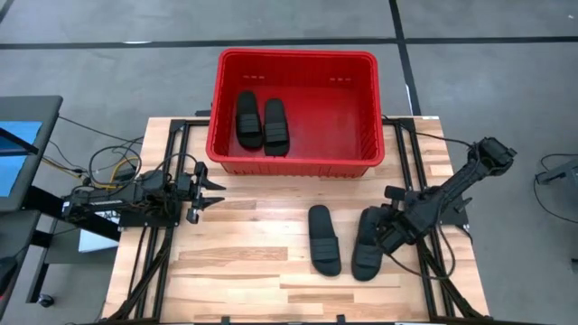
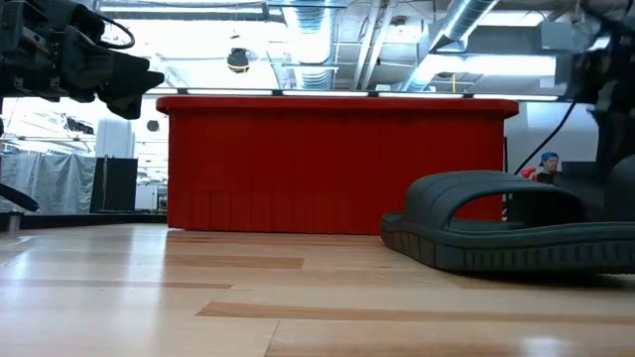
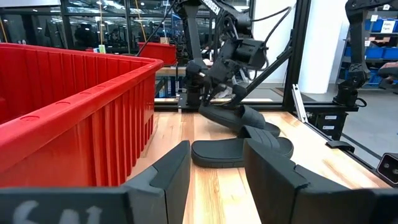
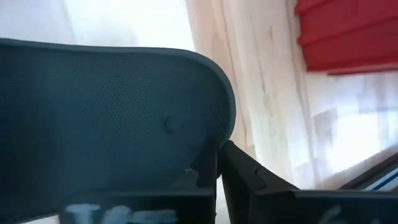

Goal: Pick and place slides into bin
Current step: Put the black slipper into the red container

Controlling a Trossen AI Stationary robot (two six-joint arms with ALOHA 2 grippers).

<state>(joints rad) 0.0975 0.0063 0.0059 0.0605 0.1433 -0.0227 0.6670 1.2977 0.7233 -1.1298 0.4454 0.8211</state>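
Two slides are already lying side by side in the left part of the bin, with bare red floor to their right. Going left to right: the left gripper sits well above the wood just off the bin's front-left corner, arm stretched in flat from the left edge, fingers spread with nothing between them. There's an open strip of table between it and the loose slides.

Next comes the third slide, flat on the wood in front of the bin, well clear of the red wall. Just beside it on the right is the fourth slide, and the right gripper is on its upper end, arm angling in from the table's right edge. In the right wrist view the black slide fills most of the shot with a finger tight against its edge, so it's pinching that slide. In the left wrist view that end looks tipped up off the table.
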